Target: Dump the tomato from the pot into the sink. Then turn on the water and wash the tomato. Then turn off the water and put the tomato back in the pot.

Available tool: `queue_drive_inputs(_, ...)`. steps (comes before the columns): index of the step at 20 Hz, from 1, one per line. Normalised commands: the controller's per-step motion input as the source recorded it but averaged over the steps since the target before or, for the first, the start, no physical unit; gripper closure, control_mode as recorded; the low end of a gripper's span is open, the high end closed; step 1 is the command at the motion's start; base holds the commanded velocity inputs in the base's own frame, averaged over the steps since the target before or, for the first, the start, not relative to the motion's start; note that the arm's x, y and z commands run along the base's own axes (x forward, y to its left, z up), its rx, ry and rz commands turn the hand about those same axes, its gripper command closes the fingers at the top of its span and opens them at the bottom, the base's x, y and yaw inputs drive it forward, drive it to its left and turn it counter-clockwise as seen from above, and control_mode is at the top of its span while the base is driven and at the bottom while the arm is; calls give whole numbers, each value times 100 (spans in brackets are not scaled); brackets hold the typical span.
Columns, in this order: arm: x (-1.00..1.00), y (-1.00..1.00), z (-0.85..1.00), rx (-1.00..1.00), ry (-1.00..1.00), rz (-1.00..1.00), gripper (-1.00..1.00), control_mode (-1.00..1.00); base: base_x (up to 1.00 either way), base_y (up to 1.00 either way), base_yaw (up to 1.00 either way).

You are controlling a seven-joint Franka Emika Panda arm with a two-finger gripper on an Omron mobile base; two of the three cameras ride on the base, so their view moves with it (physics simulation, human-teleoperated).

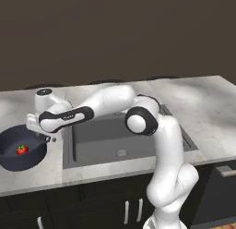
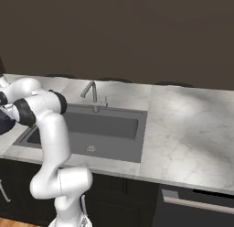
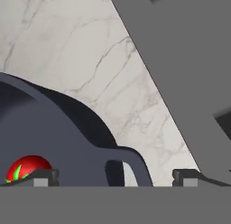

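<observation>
The dark blue-grey pot (image 1: 14, 161) stands on the counter left of the sink (image 1: 115, 138), with the small red tomato (image 1: 21, 149) inside it. My gripper (image 1: 48, 138) hangs open just over the pot's right rim, on the side facing the sink. In the hand view the pot's loop handle (image 3: 122, 164) lies between my two fingertips (image 3: 43, 177), and the gripper (image 3: 115, 178) holds nothing. The tomato (image 3: 27, 168) peeks out low on the left in the pot (image 3: 58, 137), and the sink (image 3: 189, 60) fills the right side.
A thin grey faucet (image 2: 93, 95) stands at the sink's (image 2: 91, 130) back rim. Marble counter (image 1: 198, 103) stretches wide to the right of the sink. My own arm reaches across above the basin's left part. Dark cabinet fronts run below the counter edge.
</observation>
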Motion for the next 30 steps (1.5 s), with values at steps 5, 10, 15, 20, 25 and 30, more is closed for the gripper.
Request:
queue_drive_inputs(5,3,0,-21,-1,0,-1,-100,-100,0,0,0)
queue_drive_inputs(10,0,0,-26,-1,0,-1,-100,-100,0,0,0)
queue_drive_inputs(15,5,0,-29,0,0,0,-100,-100,0,0,0)
queue_drive_inputs(20,4,0,-26,0,0,0,100,-100,0,0,0)
queue_drive_inputs(25,0,0,-7,-1,0,-2,100,-100,0,0,0)
queue_drive_inputs(30,-15,-26,0,-2,-2,-10,100,-100,0,0,0)
